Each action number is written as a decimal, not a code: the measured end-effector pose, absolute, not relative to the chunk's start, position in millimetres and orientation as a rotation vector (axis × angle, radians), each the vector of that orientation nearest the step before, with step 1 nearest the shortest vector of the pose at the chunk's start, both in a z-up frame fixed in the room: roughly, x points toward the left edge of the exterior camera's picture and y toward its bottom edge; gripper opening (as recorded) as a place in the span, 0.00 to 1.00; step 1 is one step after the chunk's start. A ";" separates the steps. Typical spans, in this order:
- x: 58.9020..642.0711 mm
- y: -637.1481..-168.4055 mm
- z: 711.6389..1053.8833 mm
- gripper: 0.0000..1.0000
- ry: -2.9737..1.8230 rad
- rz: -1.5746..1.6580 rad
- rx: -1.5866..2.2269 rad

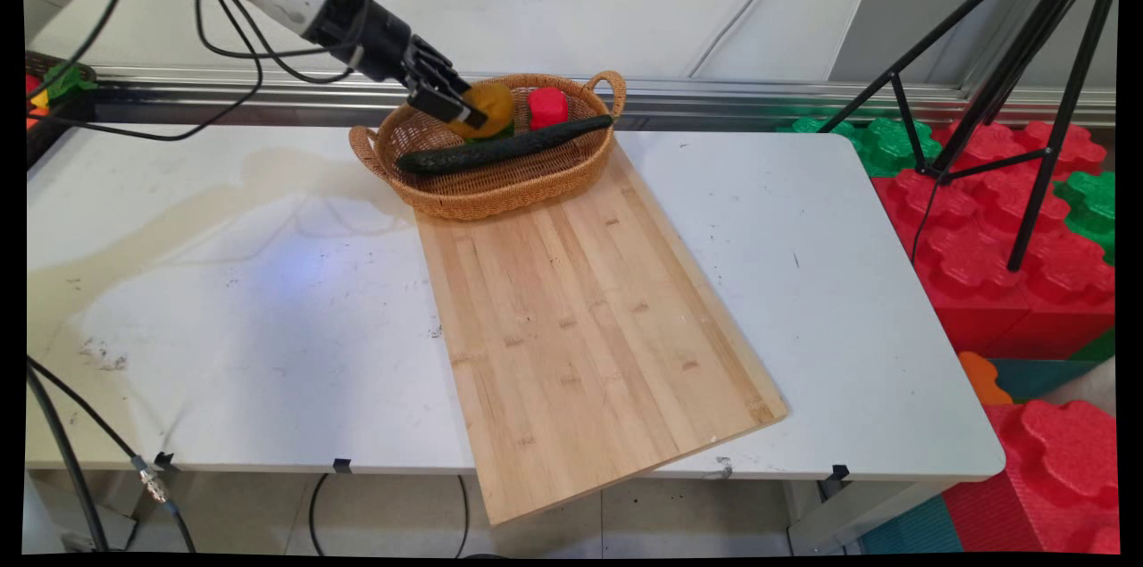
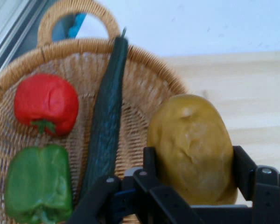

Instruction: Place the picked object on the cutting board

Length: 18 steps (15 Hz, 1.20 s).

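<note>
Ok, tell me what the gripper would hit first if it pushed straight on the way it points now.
The gripper is already shut on the potato, so that leads. Beyond it, the line seems to run to the basket rim by the cucumber, or the wooden board just past; depth is unclear.

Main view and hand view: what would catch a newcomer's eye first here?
The gripper, shut on a yellow-brown potato, hangs over the wicker basket at the table's far side. In the basket lie a long dark cucumber, a red tomato and a green pepper. The basket stands on the far end of a long wooden board that runs past the table's near edge.
</note>
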<state>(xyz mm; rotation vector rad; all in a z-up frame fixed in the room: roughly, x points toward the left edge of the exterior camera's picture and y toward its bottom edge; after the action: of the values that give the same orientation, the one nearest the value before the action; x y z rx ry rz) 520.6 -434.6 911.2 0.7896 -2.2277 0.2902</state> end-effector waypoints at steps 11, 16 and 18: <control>493.1 -366.8 947.8 0.00 -2.183 0.331 0.641; 468.1 -353.2 933.1 0.00 -2.206 0.325 0.631; 456.7 -353.1 920.9 0.00 -2.231 0.325 0.640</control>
<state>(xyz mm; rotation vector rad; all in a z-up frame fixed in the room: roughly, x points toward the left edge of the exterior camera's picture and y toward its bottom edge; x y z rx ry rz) 456.7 -353.1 920.9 0.6397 -2.2308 0.3252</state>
